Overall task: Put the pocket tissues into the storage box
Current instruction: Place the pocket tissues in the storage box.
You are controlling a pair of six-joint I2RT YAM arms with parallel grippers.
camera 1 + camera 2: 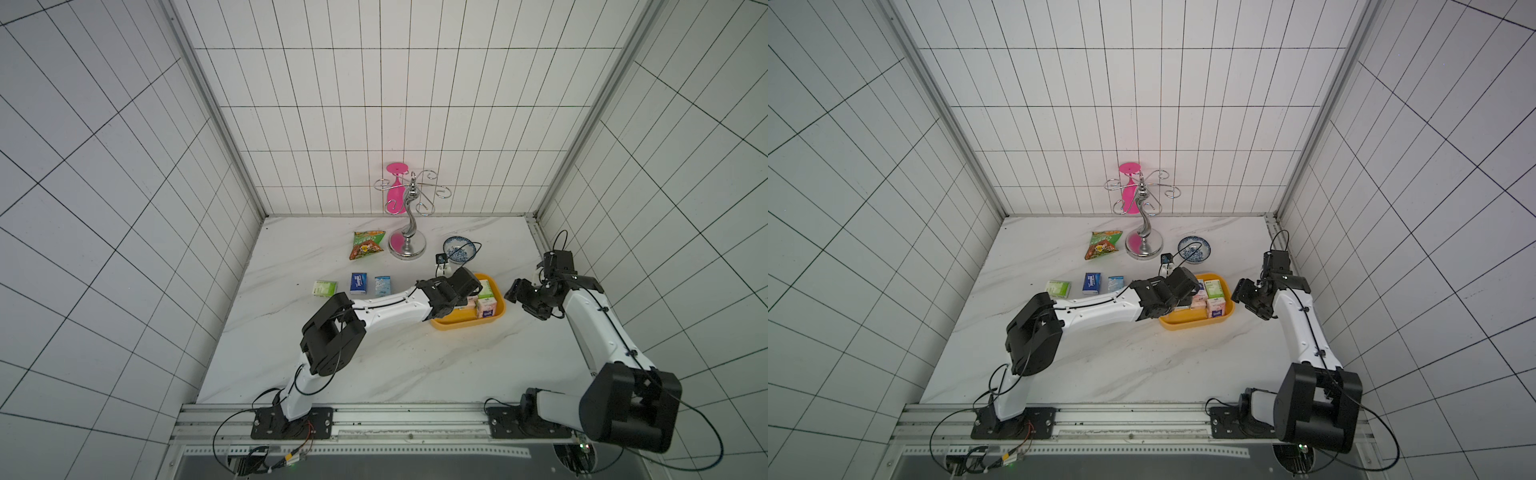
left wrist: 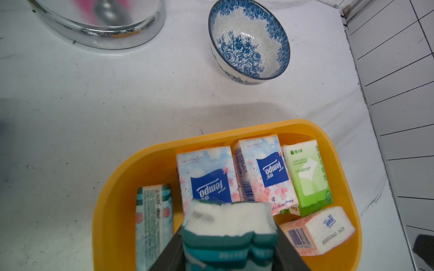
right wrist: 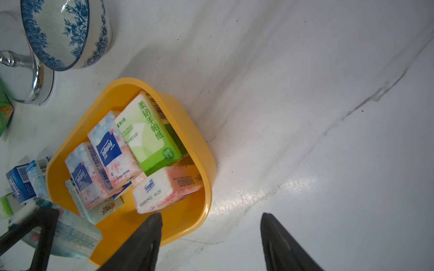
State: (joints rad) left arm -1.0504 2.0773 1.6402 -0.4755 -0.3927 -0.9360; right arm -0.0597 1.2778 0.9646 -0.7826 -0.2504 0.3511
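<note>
The yellow-orange storage box (image 1: 465, 326) (image 1: 1183, 325) sits right of the table's middle and holds several pocket tissues, among them a green packet (image 2: 307, 173) and a pink-white one (image 2: 324, 231). My left gripper (image 2: 229, 231) hangs over the box's near-left part, shut on a teal-white packet (image 2: 227, 218) that stands on end between its jaws. The same packet (image 3: 70, 232) shows in the right wrist view. Three more packets lie on the table to the left: green-white (image 1: 324, 288), dark blue (image 1: 358, 283), light blue (image 1: 382, 286). My right gripper (image 3: 211, 215) (image 1: 515, 293) hovers open by the box's right side, holding nothing.
A blue-white bowl (image 1: 459, 249) stands just behind the box. Left of it are a silver hook stand (image 1: 407, 245) carrying a pink goblet (image 1: 395, 187), and a green-orange snack bag (image 1: 368, 244). Tiled walls close in the back and both sides.
</note>
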